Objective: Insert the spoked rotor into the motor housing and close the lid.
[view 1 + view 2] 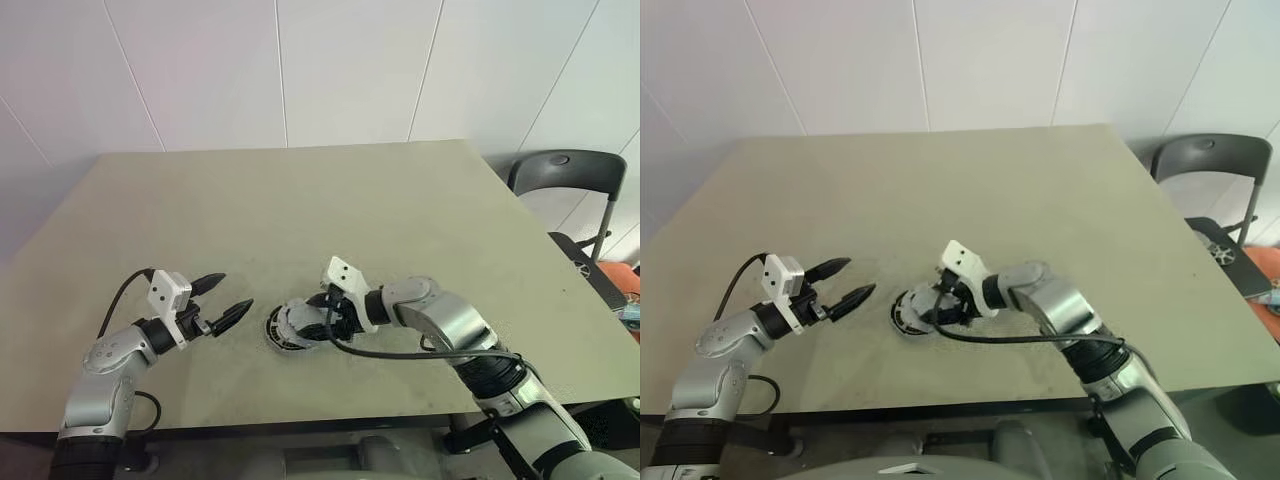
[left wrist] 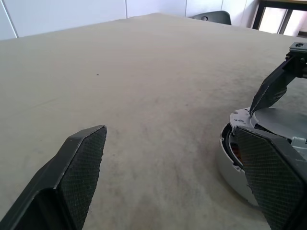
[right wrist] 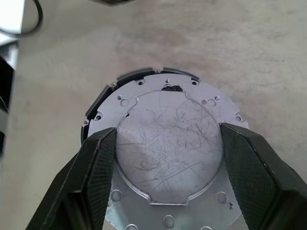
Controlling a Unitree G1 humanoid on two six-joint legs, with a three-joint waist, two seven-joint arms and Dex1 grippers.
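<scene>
The lid (image 3: 168, 158), a scratched bluish-grey disc, rests tilted on the black-rimmed motor housing (image 3: 101, 98) near the table's front middle. My right gripper (image 3: 167, 139) comes in from the right, its fingers pressed against opposite sides of the lid's raised round centre. In the left wrist view a strip of copper-red winding shows in the gap under the raised lid (image 2: 283, 120), above the housing's wall (image 2: 230, 165). The spoked rotor is hidden. My left gripper (image 1: 235, 291) hovers open just left of the housing (image 1: 278, 337), pointing at it, with nothing between its fingers.
The beige table (image 1: 300, 200) stretches bare behind and to both sides of the housing. A black chair (image 1: 565, 175) stands off the table's far right corner. The table's front edge runs close below both arms.
</scene>
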